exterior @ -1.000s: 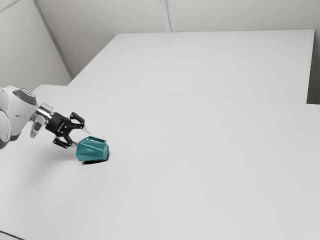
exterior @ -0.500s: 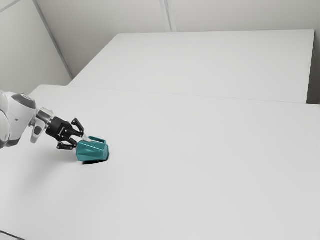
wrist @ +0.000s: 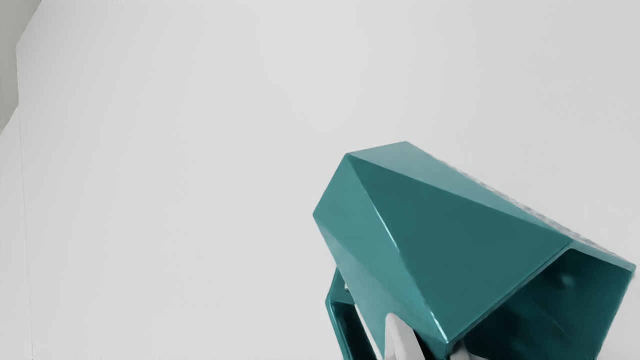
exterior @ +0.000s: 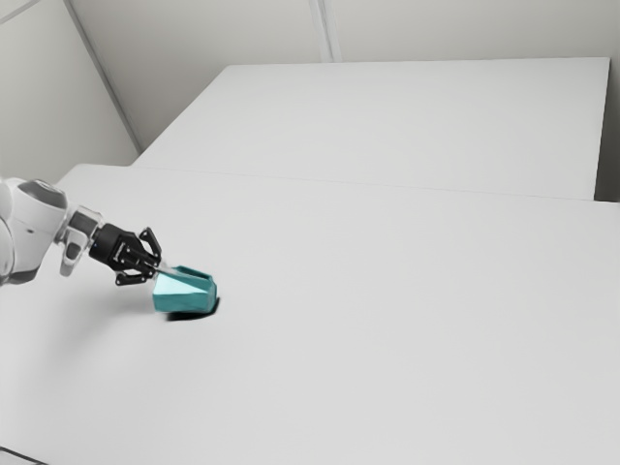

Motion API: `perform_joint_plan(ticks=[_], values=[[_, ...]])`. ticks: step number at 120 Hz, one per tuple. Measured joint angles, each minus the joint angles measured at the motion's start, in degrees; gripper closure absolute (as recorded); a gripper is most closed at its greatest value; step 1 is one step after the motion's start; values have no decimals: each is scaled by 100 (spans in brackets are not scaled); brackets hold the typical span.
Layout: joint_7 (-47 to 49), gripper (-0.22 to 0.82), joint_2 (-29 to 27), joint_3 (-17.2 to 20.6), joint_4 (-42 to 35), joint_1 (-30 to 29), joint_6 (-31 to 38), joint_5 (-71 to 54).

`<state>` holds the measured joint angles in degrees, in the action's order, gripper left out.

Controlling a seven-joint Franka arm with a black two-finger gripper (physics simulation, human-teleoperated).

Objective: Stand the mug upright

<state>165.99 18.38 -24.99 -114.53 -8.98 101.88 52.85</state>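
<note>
Drawn close together at the pale-tipped fingers (wrist: pixel 401 341) of the black two-finger gripper (exterior: pixel 164 274), apparently pinching the wall of the glossy teal faceted mug (exterior: pixel 186 294) near its rim: one tip outside, beside the angular teal handle (wrist: pixel 352 332), the other just inside the dark open mouth (wrist: pixel 545 305). Lies on its side left of centre in the exterior view, mouth toward the arm and base toward the exterior view's right, above a dark shadow on the smooth white counter (exterior: pixel 387 329). Hard to tell whether fully resting there or slightly raised.

Looks rigid and fairly light, perhaps brittle if ceramic. Likely slippery on such flat, shiny facets, and apt to pivot about a small pinch. Best to keep hold of the wall by the rim, square to one facet and clear of the handle, then raise the mouth end and swing the base down gently, without knocking its edge.
</note>
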Motion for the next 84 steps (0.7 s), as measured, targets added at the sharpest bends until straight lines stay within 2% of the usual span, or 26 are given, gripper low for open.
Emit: perform_joint_plan(ticks=[36, 60, 84], values=[[1, 79, -223, 104, -11, -7, -18, -26], [1, 79, -588, 254, 0, -18, -23, -79], [1, 79, -742, 363, 171, 151, 53, -475]])
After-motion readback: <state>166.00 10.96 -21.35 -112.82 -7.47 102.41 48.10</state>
